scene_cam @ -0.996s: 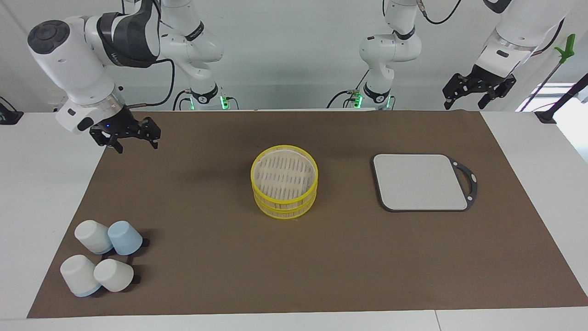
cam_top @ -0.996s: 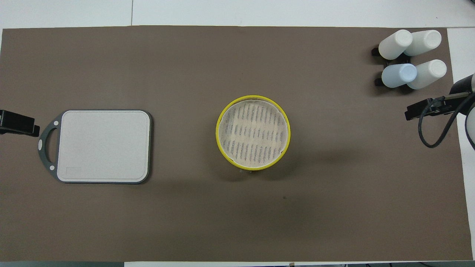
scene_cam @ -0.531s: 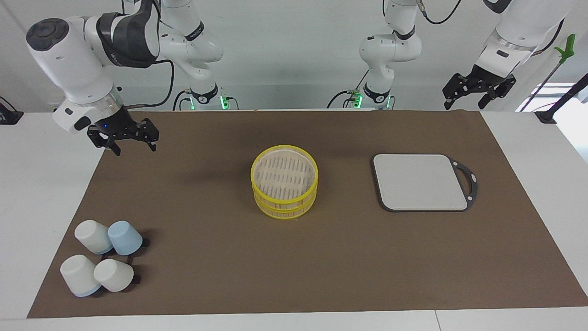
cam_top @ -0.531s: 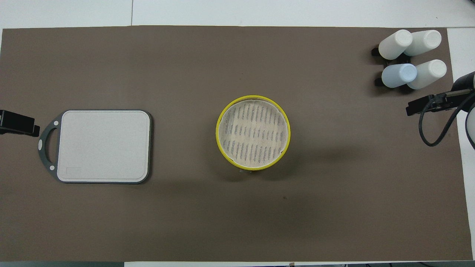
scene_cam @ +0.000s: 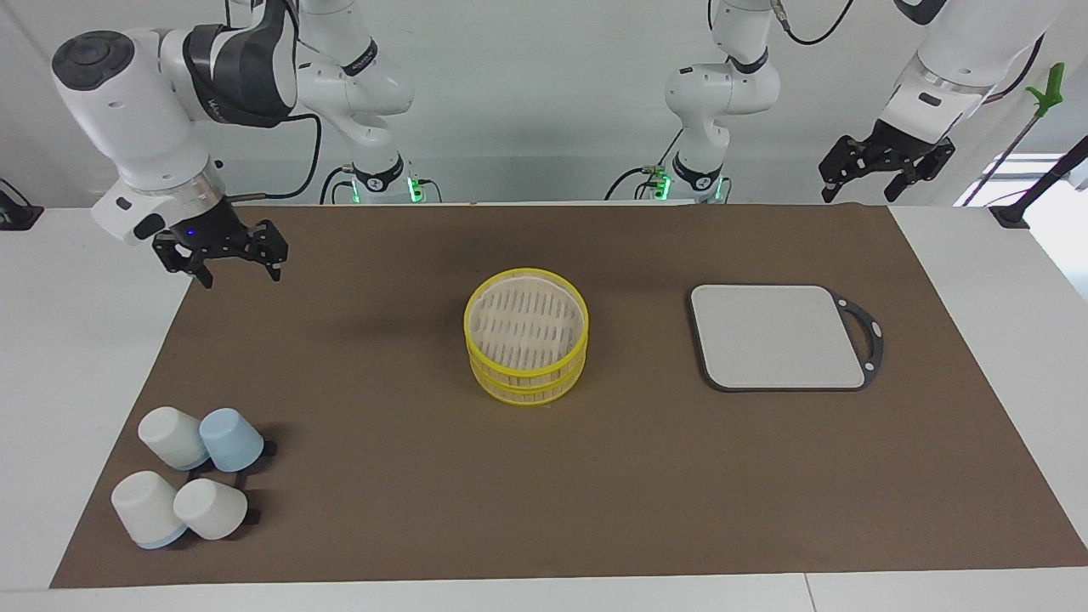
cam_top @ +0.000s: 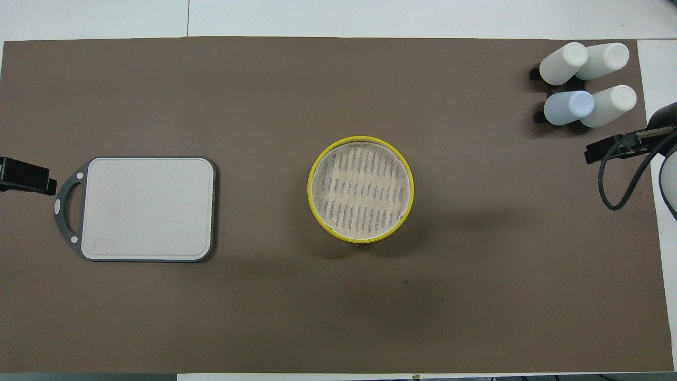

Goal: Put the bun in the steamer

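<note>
The steamer [scene_cam: 527,371] stands mid-mat, two yellow-rimmed bamboo tiers stacked, its pale slotted top open to view; it also shows in the overhead view [cam_top: 310,189]. No bun shows in either view. My right gripper [scene_cam: 225,259] hangs open and empty in the air over the mat's edge at the right arm's end; in the overhead view only its edge [cam_top: 608,150] shows. My left gripper [scene_cam: 884,170] waits open and empty, raised past the left arm's end of the mat; its tip [cam_top: 26,177] shows in the overhead view beside the board's handle.
A grey cutting board [scene_cam: 778,336] with a dark handled rim lies toward the left arm's end [cam_top: 148,209]. Several upturned cups [scene_cam: 191,480], white and one pale blue, stand at the right arm's end, farther from the robots [cam_top: 584,84].
My right gripper has drifted a little outward toward the right arm's end of the table and slightly up. The left arm, steamer, board and cups have not moved.
</note>
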Motion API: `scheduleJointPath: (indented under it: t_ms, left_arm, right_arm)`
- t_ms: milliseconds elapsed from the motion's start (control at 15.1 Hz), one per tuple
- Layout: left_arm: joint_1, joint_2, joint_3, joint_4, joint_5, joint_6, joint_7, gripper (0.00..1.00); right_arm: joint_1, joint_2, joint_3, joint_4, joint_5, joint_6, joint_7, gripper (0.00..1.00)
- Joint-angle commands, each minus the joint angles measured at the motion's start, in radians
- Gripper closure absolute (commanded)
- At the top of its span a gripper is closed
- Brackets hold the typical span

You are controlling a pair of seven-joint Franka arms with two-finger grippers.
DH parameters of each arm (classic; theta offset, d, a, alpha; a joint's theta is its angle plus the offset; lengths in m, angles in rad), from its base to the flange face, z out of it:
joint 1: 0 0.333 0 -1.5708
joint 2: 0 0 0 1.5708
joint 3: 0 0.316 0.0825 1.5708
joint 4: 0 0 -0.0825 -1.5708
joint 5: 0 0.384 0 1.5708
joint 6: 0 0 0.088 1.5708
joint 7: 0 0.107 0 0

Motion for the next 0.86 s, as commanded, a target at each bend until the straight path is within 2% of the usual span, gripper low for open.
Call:
scheduleJointPath:
  t_ms: [0, 199, 797]
  left_arm:
    - [0.006, -0.032, -0.004, -0.040, 0.021, 0.016, 0.010, 0.00]
    - [0.006, -0.032, -0.004, -0.040, 0.020, 0.016, 0.010, 0.00]
    - [0.006, -0.032, -0.004, -0.040, 0.020, 0.016, 0.010, 0.00]
  right_arm:
    - [-0.016, -0.004, 0.015, 0.002, 0.007, -0.027, 0.007, 0.00]
    - [-0.019, -0.004, 0.010, 0.005, 0.073, -0.053, 0.020, 0.00]
    - [-0.017, -0.006, 0.008, 0.005, 0.064, -0.047, 0.021, 0.00]
